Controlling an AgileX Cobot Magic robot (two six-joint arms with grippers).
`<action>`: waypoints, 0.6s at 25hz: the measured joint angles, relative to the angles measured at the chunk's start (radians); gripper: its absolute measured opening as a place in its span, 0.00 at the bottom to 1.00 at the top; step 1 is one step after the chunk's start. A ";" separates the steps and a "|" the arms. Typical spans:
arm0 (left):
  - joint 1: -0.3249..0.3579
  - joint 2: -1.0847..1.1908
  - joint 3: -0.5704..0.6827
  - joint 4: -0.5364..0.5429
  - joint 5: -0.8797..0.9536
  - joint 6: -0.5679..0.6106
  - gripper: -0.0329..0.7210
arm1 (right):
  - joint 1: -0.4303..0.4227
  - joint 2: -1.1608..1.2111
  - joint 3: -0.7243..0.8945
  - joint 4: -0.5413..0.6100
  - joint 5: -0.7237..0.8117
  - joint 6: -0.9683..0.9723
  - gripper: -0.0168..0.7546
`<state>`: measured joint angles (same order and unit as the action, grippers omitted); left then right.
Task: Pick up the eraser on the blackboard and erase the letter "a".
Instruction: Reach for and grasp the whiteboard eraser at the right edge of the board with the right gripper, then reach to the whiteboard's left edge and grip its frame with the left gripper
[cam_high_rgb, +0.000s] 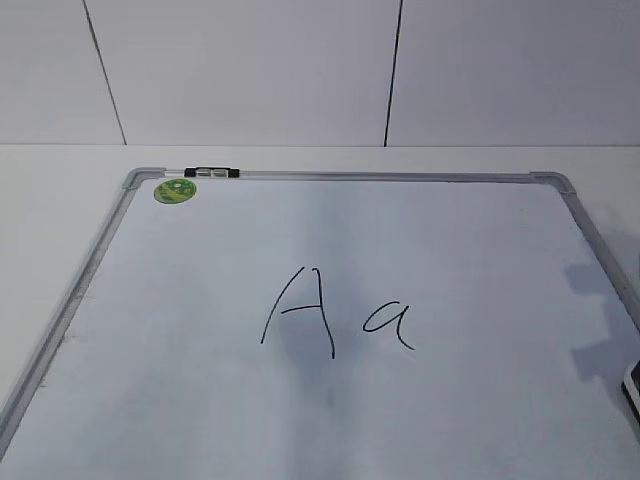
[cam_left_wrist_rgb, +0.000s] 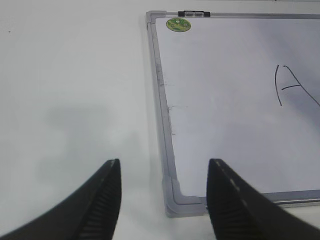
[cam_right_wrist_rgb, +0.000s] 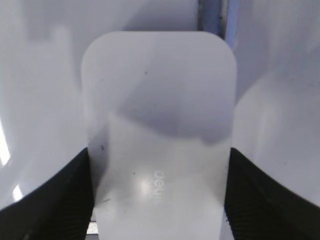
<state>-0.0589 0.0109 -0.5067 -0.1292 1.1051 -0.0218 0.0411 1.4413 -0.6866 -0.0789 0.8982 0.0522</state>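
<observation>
The eraser, a white rounded block with small grey lettering, fills the right wrist view. My right gripper has a black jaw against each of its long sides and is shut on it. In the exterior view only a sliver of the eraser shows at the right edge, and neither gripper shows. The blackboard is a white board in a silver frame. On it are a tall capital "A" and the small letter "a" to its right. My left gripper is open and empty over the board's corner piece.
A round green sticker sits at the board's far left corner, with a small black clip on the frame beside it. White table surrounds the board. A white panelled wall stands behind.
</observation>
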 joint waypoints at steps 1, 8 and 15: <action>0.000 0.000 0.000 0.000 0.000 0.000 0.59 | 0.000 0.000 0.000 0.000 0.000 0.000 0.72; 0.000 0.000 0.000 -0.001 0.000 0.000 0.59 | 0.000 0.000 0.000 0.000 0.000 0.000 0.72; 0.000 0.002 0.000 -0.018 -0.002 0.000 0.59 | 0.000 0.000 0.000 0.000 0.000 0.000 0.72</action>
<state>-0.0589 0.0130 -0.5067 -0.1472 1.1033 -0.0218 0.0411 1.4413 -0.6866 -0.0789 0.8982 0.0522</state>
